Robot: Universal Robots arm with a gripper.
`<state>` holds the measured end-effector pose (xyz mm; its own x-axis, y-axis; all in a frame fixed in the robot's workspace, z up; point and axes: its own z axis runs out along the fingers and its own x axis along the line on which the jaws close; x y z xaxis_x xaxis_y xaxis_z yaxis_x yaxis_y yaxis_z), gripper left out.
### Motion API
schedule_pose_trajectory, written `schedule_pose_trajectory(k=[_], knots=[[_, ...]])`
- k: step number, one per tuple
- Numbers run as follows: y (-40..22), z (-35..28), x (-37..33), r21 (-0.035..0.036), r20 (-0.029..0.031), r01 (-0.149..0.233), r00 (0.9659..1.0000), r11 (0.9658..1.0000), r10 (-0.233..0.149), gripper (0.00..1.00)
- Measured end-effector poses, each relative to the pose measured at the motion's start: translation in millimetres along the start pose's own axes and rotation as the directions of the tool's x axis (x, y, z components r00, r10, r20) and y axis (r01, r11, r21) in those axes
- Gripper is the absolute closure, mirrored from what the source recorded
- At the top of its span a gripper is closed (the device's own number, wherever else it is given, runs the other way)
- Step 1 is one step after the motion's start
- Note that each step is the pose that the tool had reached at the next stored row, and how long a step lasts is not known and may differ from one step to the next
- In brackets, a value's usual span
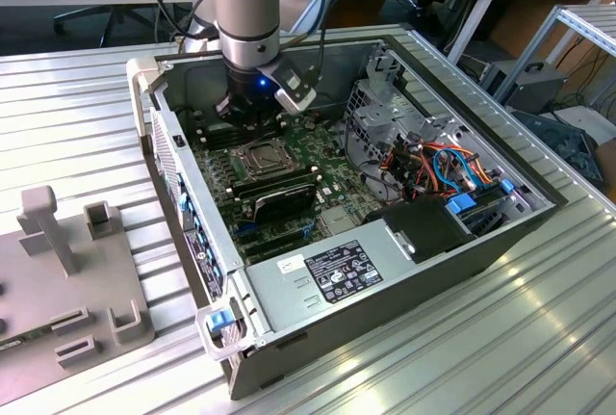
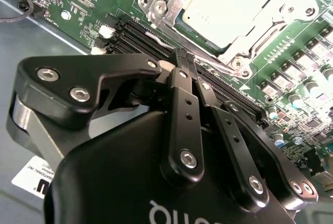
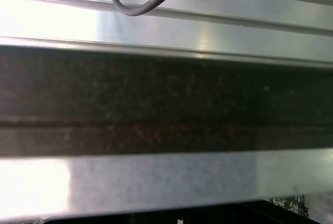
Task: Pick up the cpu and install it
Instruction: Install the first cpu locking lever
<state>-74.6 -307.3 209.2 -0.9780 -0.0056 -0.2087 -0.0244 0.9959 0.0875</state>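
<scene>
The cpu, a flat square chip with a dull silver top, lies in its socket on the green motherboard, with the hinged metal frame around it. In the exterior view the cpu sits mid-board inside the open computer case. My gripper is shut with its two black fingers pressed together and nothing visible between them. Its tips hang just over the black memory slots beside the socket, near a thin metal lever. Seen from the exterior view, the gripper is low in the case, just behind the socket.
Black memory sticks stand in front of the socket. A power supply fills the near corner, and a drive cage with coloured cables is on the exterior view's right. A grey fixture lies outside the case. The case wall is close to the wrist.
</scene>
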Motion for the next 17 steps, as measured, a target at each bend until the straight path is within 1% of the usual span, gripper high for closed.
schedule_pose_trajectory(k=[17], knots=[[-0.7, 7.3, -2.4, 0.0001, -0.0001, 0.000, 1.0000, 1.0000, 0.000, 0.89]])
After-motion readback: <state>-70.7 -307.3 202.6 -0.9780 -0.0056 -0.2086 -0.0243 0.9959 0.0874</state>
